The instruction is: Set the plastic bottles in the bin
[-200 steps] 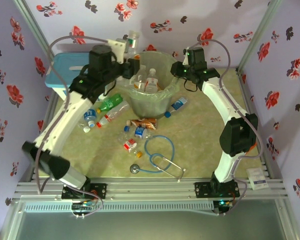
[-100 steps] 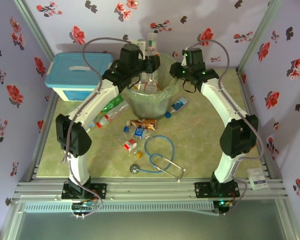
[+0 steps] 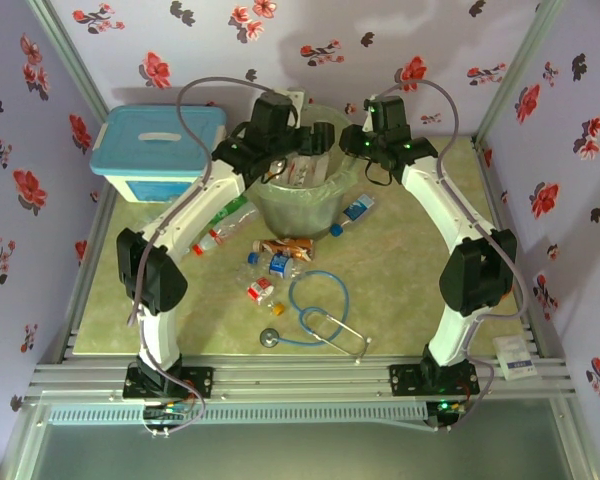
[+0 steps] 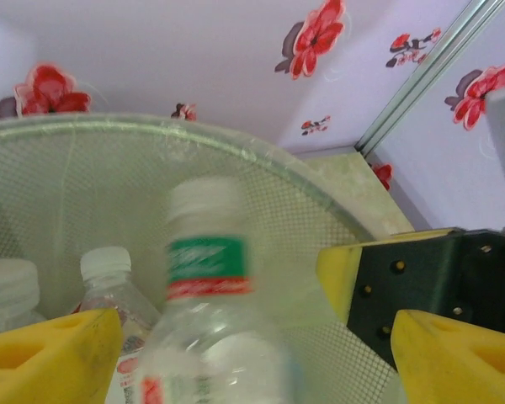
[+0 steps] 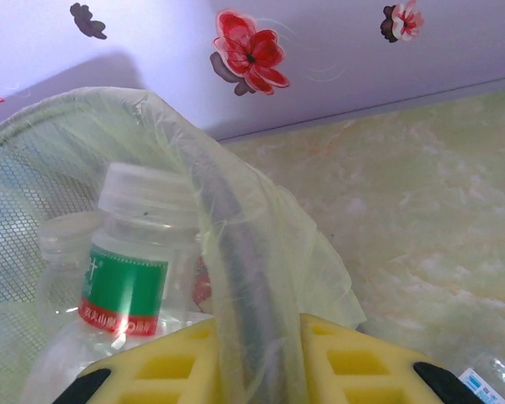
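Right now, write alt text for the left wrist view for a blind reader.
A blurred clear bottle with a green label is between the open left pincer's yellow fingertips, over the mesh bin holding more bottles.

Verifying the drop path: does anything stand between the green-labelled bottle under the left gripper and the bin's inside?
Nothing visible does. The bottle is blurred between the open jaws of the left gripper, over the open mouth of the bin. The right gripper pinches the rim at the side, clear of the path.
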Robot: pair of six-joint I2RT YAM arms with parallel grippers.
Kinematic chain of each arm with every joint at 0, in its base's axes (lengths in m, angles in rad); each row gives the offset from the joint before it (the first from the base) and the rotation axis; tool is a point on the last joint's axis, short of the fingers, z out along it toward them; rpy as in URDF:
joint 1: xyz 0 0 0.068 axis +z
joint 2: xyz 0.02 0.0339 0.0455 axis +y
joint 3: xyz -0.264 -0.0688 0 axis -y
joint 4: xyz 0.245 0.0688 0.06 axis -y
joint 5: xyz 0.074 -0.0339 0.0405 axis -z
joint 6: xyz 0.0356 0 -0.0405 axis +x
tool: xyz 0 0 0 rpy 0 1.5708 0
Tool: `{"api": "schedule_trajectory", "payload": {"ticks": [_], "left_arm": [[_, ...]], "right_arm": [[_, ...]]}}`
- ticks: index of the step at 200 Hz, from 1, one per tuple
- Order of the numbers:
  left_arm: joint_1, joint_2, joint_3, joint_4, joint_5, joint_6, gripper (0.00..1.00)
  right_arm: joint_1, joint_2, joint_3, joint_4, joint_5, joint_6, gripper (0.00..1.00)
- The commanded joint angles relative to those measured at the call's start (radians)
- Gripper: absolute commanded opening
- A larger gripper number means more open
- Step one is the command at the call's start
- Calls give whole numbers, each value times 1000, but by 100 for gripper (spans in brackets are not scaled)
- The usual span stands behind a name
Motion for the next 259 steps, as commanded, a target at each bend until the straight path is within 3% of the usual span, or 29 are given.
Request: {"api": "schedule_trajectory", "payload": {"ticks": [1, 28, 66, 89, 96, 158, 232, 243, 259], "left_arm": [[-4, 8, 57, -26, -38, 55, 78], [-4, 33, 73, -60, -52, 75, 60], [-4, 106, 154, -137, -38, 108, 42], [-4, 178, 249, -238, -48, 99, 17], [-5, 192, 260, -267, -49, 95, 15], [-33, 344, 289, -390, 66, 107, 7], [-33, 269, 96, -240, 55, 97, 4], [-31, 238, 96, -221, 52, 106, 9], [-29, 200, 103, -202, 48, 123, 27]], "right_arm": [[7, -44, 5, -8, -6, -11, 26], [-4, -72, 15, -24, 4, -34, 27], [-7, -118, 34, -54, 19, -74, 28], [-7, -129, 33, -61, 17, -78, 28], [-6, -131, 30, -62, 19, -79, 28], [-10, -120, 23, -63, 15, -75, 27], [-10, -110, 20, -70, -6, -76, 28], [-14, -120, 22, -73, -1, -80, 28], [-34, -149, 5, -58, -11, -66, 30]]}}
